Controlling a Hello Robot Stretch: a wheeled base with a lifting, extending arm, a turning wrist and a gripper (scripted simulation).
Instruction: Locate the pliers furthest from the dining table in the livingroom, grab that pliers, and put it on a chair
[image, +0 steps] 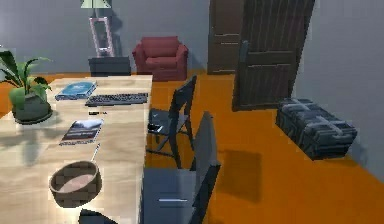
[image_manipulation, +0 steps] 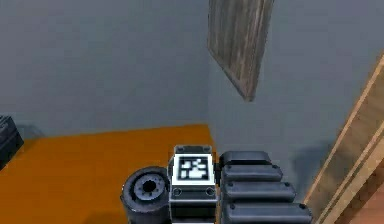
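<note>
A light wood dining table takes up the forward view's left. Two dark grey chairs stand along its right side, and a small dark cabinet with a lamp on it stands beyond its far end. A small pale thing lies on the nearer-middle chair's seat, and a small dark thing lies on the table; neither can be told as pliers. At the arm side view's bottom the arm's end shows a white marked square with the gripper's dark body to its left. Its fingers cannot be made out, so I cannot tell whether it holds anything.
On the table are a potted plant, a book, a keyboard, a magazine and a bowl. A red armchair, a dark door and a dark crate stand on the orange floor.
</note>
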